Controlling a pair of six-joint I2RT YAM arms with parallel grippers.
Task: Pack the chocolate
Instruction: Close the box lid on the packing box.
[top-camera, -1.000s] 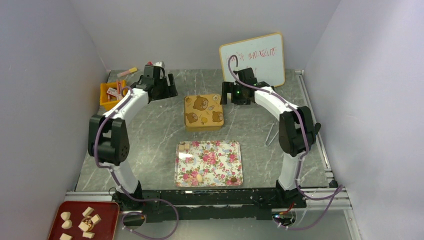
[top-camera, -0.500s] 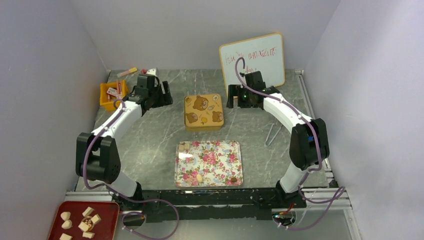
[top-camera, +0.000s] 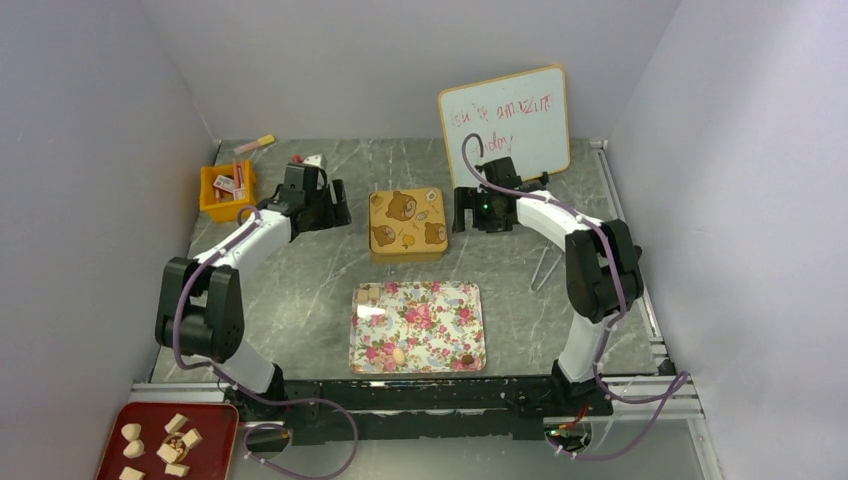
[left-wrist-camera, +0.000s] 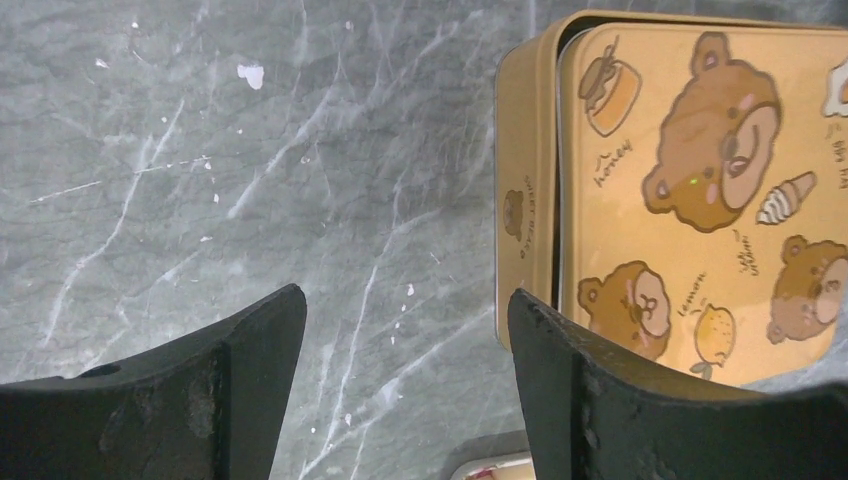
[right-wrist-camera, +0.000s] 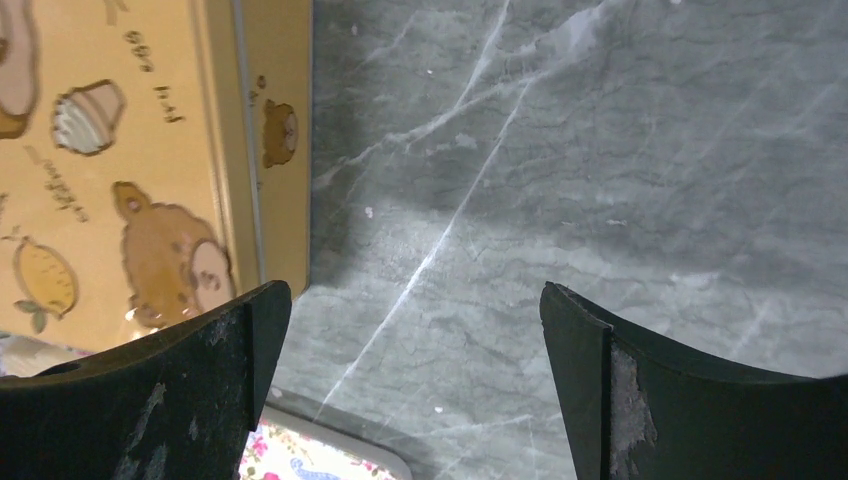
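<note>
Square yellow bear-printed tin (top-camera: 407, 225), lid on: left claw (left-wrist-camera: 405, 310) and right claw (right-wrist-camera: 415, 300), both wide and empty, have closed in to flank it for opening; chocolate pieces (top-camera: 399, 355) wait on the floral tray (top-camera: 478, 300) behind both claws.

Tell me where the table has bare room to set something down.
Bare table lies left of the flowered tray, and in the strip between tray and bear tin. Right of the tray is room, beside a thin metal tool. Crowded: by the orange bin, and both sides of the tin, where left pincer and right pincer hover open.
</note>
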